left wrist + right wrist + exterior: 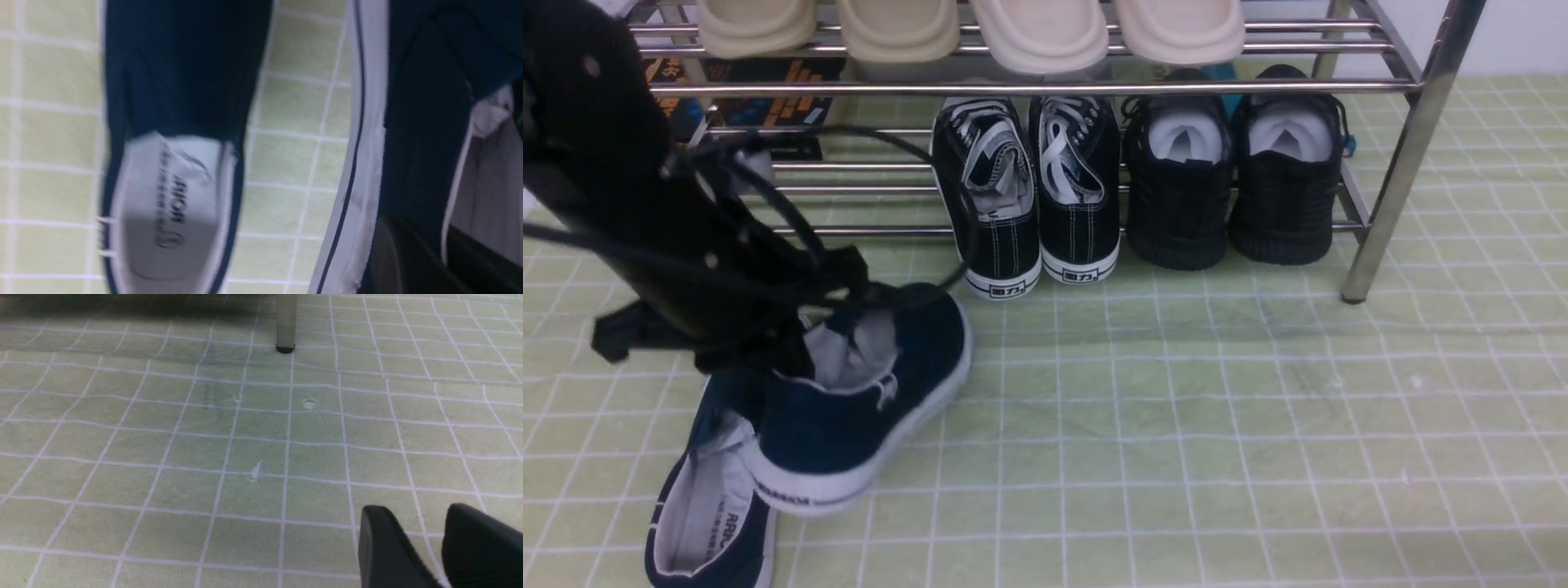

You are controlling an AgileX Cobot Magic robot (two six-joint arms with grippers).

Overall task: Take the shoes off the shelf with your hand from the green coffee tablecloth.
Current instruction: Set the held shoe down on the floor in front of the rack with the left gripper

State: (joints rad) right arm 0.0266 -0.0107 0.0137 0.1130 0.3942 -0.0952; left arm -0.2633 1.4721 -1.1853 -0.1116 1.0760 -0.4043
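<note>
The shoes are two navy slip-ons with white soles, both off the shelf point(1413, 147) at the front left. One point(707, 523) point(171, 81) lies flat on the green coffee tablecloth point(1217, 408). The other point(849, 408) point(425, 122) hangs tilted with its heel low, over the first shoe. My left gripper point(837, 339) point(439, 249) is shut on this shoe's side wall, one finger inside the opening and one outside. My right gripper point(423, 514) hovers over bare cloth near a shelf leg point(286, 322), its fingers slightly apart with nothing between them.
On the shelf's lower tier stand black lace-up sneakers point(1025, 196) and all-black knit sneakers point(1233, 180). Beige slippers point(1045, 28) line the upper tier. A dark box with orange print point(768, 98) sits behind the rack at the left.
</note>
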